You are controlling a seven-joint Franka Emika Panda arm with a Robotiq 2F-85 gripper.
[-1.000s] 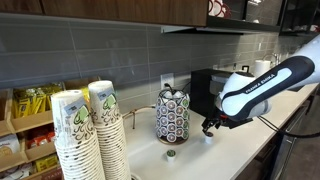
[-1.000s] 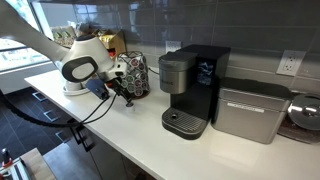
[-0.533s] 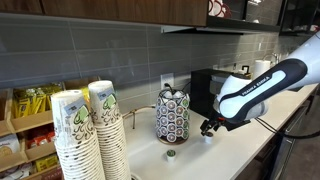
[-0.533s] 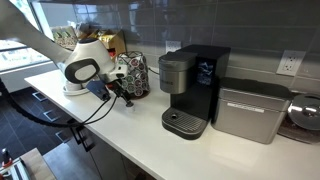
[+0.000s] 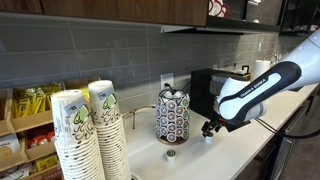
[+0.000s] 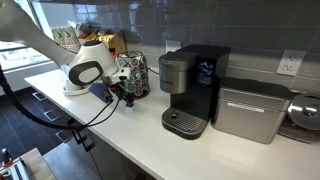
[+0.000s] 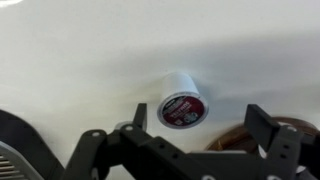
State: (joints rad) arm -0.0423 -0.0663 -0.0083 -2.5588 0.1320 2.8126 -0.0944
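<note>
A white coffee pod (image 7: 183, 103) with a dark red lid stands upright on the white counter (image 7: 80, 60). My gripper (image 7: 200, 118) is open and hovers just above the pod, one finger on each side, not touching it. In both exterior views the gripper (image 5: 211, 128) (image 6: 124, 97) hangs low over the counter between the pod carousel (image 5: 172, 115) (image 6: 133, 72) and the black coffee maker (image 6: 190, 85). The pod shows as a small white spot (image 5: 206, 137) under the fingers.
Two tall stacks of paper cups (image 5: 85, 130) stand at the counter's near end. A silver appliance (image 6: 250, 110) sits beside the coffee maker. A loose white pod (image 5: 170, 153) with a green lid lies in front of the carousel. A brown round object (image 7: 235, 140) lies partly hidden behind the fingers.
The arm has shifted only slightly downward. The gripper stays open over the pod.
</note>
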